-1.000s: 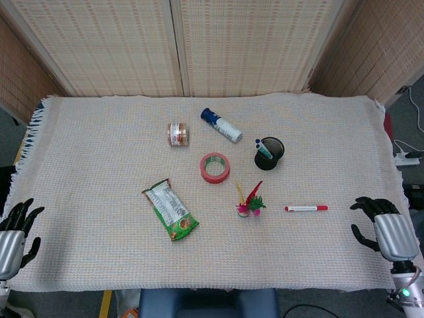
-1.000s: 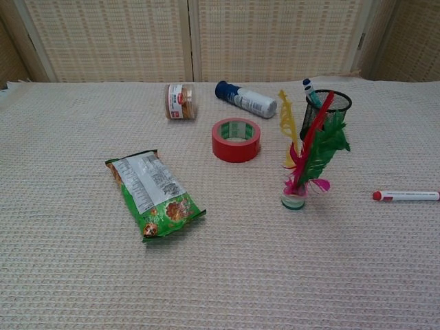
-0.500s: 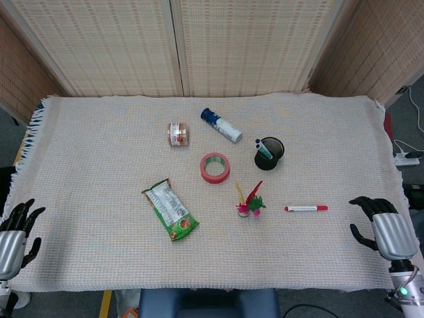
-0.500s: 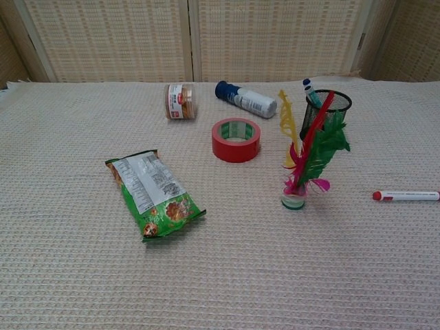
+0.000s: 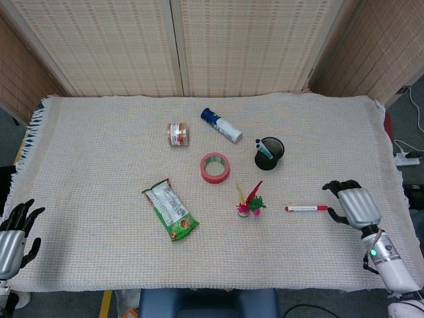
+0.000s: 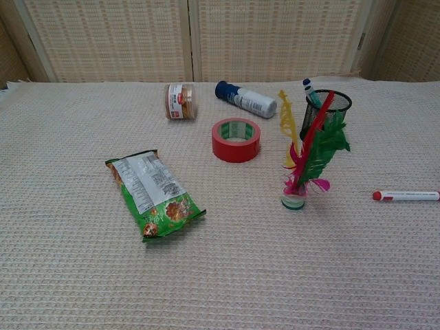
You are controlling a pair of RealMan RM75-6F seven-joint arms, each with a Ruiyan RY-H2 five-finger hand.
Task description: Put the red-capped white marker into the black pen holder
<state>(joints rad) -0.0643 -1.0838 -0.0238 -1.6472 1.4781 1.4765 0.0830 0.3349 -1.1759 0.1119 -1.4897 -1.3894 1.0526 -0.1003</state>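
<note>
Risk: marker [image 5: 306, 208] lies flat on the cloth, below the pen holder [image 5: 269, 153], and could be rolled away if it is nudged by the right hand [image 5: 353, 203] (empty, fingers apart) poised just beside its cap end.

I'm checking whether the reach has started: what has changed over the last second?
The right hand has moved in from the table's right edge toward the red-capped white marker, its fingers now close to the marker's end, not gripping it. The marker, black pen holder, red tape roll and left hand stayed where they were.
</note>
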